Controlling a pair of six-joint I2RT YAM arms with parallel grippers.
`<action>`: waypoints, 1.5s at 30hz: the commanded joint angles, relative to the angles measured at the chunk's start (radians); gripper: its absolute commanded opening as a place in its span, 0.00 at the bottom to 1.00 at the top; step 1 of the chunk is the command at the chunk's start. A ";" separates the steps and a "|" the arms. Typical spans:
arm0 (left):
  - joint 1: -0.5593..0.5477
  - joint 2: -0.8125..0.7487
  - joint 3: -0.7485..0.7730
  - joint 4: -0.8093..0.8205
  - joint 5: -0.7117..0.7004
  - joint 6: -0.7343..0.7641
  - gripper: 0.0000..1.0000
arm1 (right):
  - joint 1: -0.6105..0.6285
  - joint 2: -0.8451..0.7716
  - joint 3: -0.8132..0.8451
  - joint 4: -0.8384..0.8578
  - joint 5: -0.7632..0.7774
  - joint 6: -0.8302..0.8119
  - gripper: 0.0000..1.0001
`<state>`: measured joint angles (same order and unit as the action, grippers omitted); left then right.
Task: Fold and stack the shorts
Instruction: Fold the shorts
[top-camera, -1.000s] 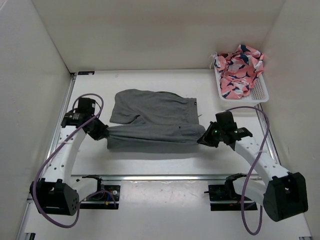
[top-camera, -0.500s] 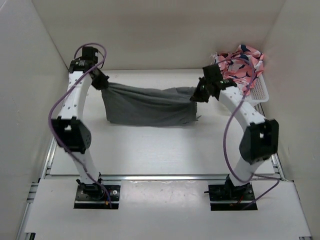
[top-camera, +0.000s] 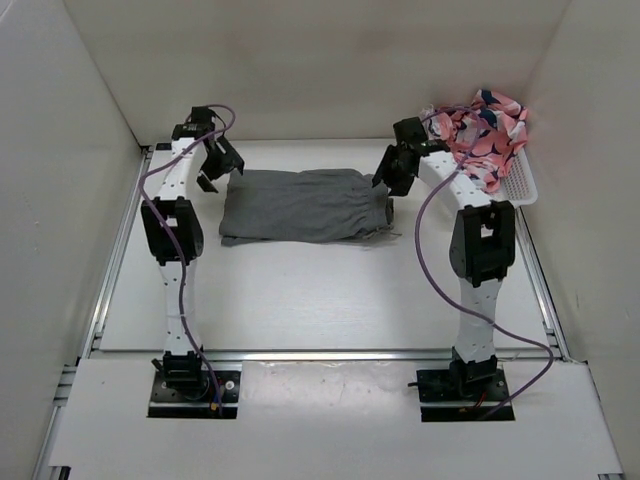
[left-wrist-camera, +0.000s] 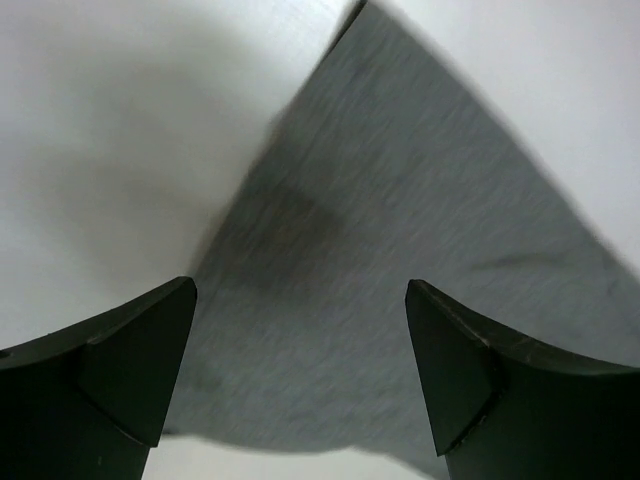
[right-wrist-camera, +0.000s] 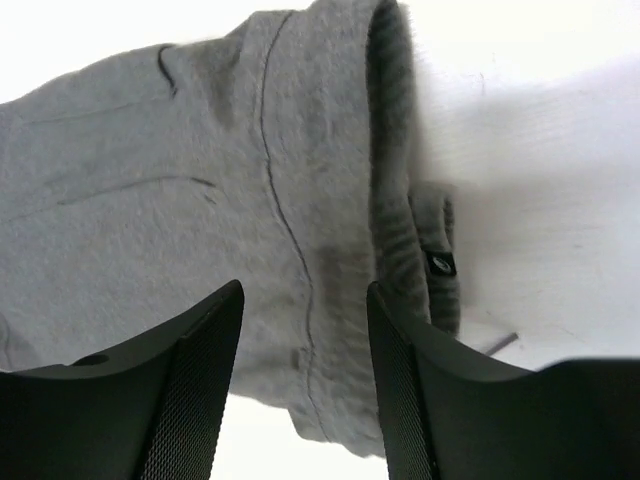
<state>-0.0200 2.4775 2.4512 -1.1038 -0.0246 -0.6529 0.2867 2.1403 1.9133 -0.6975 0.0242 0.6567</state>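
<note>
From above, the plain mid-grey soft cloth shorts (top-camera: 300, 205) lay doubled into a flat band at the far middle of the white table (top-camera: 300, 300). The black left gripper (top-camera: 215, 167) hung at one end and the black right gripper (top-camera: 392, 172) at the other. This fold looked complete. The next move probably called for a fresh grip for a crosswise fold.

In the left wrist view, the jaws stood wide apart, holding nothing, above the cloth's corner (left-wrist-camera: 400, 250).

In the right wrist view, the jaws were partly spread and empty, just over the ribbed waistband (right-wrist-camera: 390, 150).
</note>
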 joint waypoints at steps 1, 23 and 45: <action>0.002 -0.260 -0.134 0.030 0.005 0.062 0.96 | 0.008 -0.146 -0.120 -0.004 0.043 -0.023 0.57; 0.011 -0.336 -0.767 0.168 0.080 0.050 0.10 | 0.045 -0.183 -0.517 0.202 -0.066 0.015 0.12; 0.068 -0.792 -1.118 0.137 0.019 0.121 1.00 | 0.117 -0.590 -0.886 0.171 -0.032 -0.008 1.00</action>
<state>0.0429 1.7321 1.2919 -0.9630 0.0170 -0.5457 0.4076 1.5341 0.9710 -0.5247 -0.0219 0.6792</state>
